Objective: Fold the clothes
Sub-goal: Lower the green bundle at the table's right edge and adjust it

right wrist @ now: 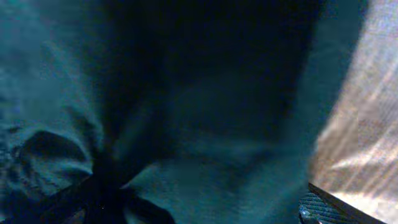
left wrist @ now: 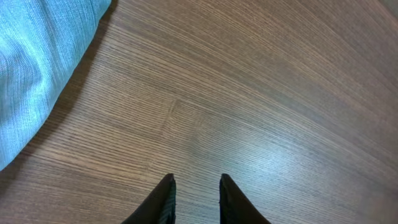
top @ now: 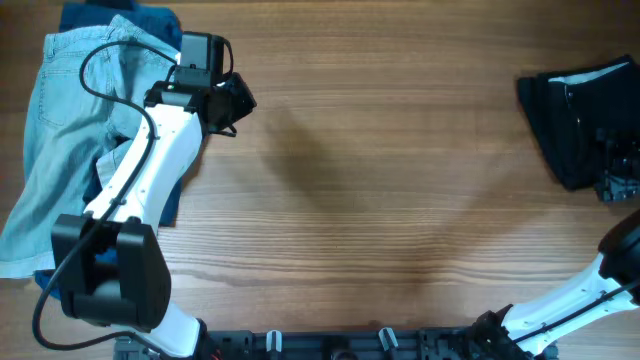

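The large black fabric shorts [top: 572, 115] lay bunched at the right edge of the brown wooden bench [top: 400, 190], the right arm's fingers [top: 610, 183] down in them (clamped or not, I could not tell). The left arm's fingers [left wrist: 166, 198] hung slightly apart, empty, beside the light-blue denim garment [top: 55, 140]. Best to drag the shorts centreward and spread them flat before folding.
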